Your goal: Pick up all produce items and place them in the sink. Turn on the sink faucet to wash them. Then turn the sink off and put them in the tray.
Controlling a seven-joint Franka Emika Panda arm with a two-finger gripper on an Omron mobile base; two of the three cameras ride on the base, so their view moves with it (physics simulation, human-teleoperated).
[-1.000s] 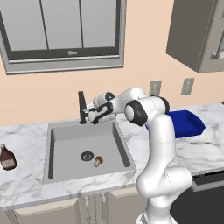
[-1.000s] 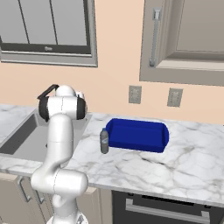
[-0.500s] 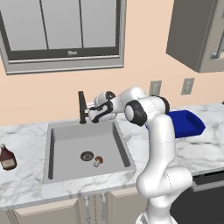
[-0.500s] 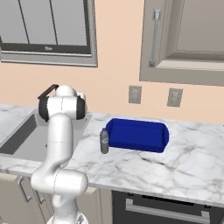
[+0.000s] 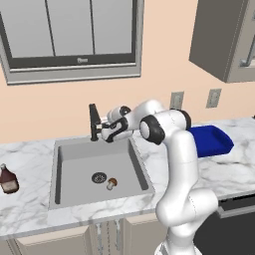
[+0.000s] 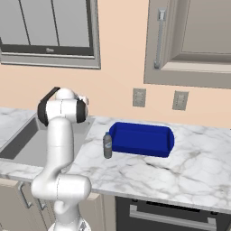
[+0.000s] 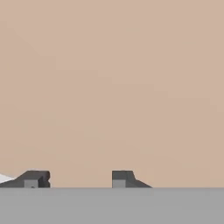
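A small brown-capped mushroom (image 5: 112, 184), the one produce item I see, lies on the floor of the grey sink (image 5: 74, 154), just right of the round drain (image 5: 98, 177). The black sink faucet (image 5: 93, 122) stands at the sink's back rim. My gripper (image 5: 104, 132) hovers right beside the faucet, over the back edge of the basin, well above the mushroom. In the hand view the gripper (image 7: 80, 178) faces the bare peach wall; its fingertips (image 7: 38, 177) stand apart with nothing between them. The deep blue tray (image 5: 211, 139) sits on the counter to the right (image 6: 142, 139).
A brown glass bottle (image 5: 7, 179) stands on the marble counter left of the sink. A small grey bottle (image 6: 107, 145) stands by the tray's left end. Wall outlets and upper cabinets are above the tray; a window is above the sink.
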